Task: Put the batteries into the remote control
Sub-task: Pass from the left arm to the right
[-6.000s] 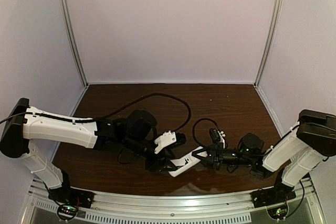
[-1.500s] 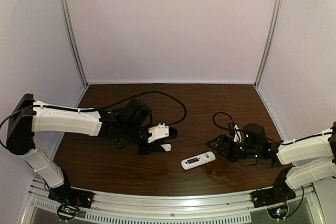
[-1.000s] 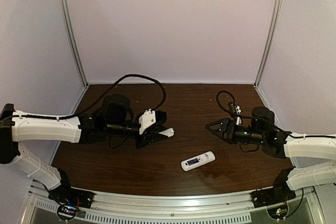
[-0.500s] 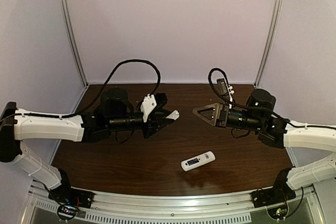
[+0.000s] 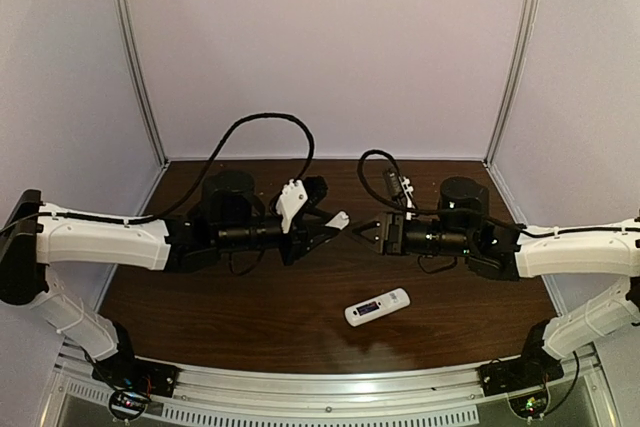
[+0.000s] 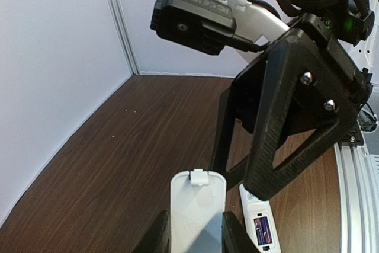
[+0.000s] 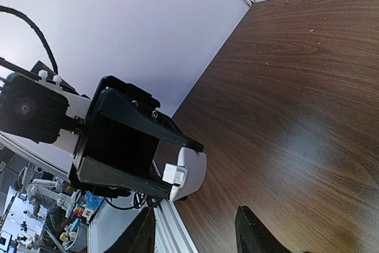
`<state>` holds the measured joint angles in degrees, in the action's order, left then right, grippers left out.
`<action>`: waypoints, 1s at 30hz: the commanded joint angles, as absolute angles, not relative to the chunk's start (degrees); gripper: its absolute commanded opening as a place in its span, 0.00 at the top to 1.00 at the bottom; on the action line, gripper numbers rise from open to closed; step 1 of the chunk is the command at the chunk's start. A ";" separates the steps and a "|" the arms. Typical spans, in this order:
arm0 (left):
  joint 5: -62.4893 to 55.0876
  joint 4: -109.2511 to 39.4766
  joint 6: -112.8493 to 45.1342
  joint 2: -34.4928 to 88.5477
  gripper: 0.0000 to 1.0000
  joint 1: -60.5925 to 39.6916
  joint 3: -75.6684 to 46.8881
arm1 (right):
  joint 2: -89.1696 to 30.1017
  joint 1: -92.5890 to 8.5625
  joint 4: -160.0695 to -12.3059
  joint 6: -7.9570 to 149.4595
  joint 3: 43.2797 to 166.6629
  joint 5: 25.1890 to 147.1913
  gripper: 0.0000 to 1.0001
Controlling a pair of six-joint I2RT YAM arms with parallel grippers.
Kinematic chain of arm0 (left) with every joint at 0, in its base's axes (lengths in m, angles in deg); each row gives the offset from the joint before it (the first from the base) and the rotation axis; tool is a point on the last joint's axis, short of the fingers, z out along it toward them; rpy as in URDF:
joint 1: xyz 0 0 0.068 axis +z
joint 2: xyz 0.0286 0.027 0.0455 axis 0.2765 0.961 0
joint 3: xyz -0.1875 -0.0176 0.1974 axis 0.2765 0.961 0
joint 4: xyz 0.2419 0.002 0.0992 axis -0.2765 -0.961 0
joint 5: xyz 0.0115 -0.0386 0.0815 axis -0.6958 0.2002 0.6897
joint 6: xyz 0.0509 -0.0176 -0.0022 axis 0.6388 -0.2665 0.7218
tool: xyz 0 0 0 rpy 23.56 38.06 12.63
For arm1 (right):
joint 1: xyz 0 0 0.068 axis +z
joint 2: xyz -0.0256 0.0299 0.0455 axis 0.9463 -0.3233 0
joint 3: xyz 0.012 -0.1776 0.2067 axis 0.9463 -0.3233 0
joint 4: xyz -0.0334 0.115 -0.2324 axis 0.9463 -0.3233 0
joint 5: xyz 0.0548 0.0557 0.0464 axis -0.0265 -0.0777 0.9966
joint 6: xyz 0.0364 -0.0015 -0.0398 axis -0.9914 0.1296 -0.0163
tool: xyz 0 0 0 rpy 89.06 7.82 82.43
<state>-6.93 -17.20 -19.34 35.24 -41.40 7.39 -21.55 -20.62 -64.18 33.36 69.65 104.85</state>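
The remote control (image 5: 377, 307) lies on the table in front of both arms. In the left wrist view the remote control (image 6: 259, 223) lies back side up with its compartment open and the dark blue-purple batteries (image 6: 263, 230) inside. My left gripper (image 5: 322, 224) is shut on the small white cover piece (image 5: 337, 218), held in the air above the table. The cover piece also shows between my fingers in the left wrist view (image 6: 196, 208) and in the right wrist view (image 7: 189, 173). My right gripper (image 5: 362, 231) is open, tip to tip with the cover and just apart from it.
Dark wooden tabletop (image 5: 420, 182) with pale walls on three sides and metal corner posts (image 5: 135, 67). A metal rail (image 5: 320, 387) runs along the near edge. Black cables (image 5: 260, 127) loop above both wrists.
Both arms have risen and swung inward. My right gripper has moved left until its open fingers face the cover held by my left gripper. The remote has stayed in place.
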 commanded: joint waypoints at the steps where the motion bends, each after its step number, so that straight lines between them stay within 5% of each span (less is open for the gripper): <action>1: -6.56 -14.55 -20.93 36.73 0.71 -41.90 5.59 | -22.23 -19.75 -62.55 33.18 71.73 103.29 0.57; 21: -8.38 -15.15 -20.30 37.42 0.70 -42.42 4.91 | -23.13 -19.72 -62.59 33.44 71.86 102.65 1.00; 26: -9.13 -16.25 -22.00 34.81 0.38 -42.47 5.90 | -20.15 -19.89 -67.90 38.54 72.34 100.00 1.00; 30: -8.54 -17.92 -23.56 29.62 0.32 -42.13 8.87 | -17.62 -20.25 -76.08 46.43 74.39 95.99 1.00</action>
<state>-8.11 -18.14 -21.37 35.39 -42.28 6.78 -20.81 -20.05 -68.66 37.99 71.25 100.85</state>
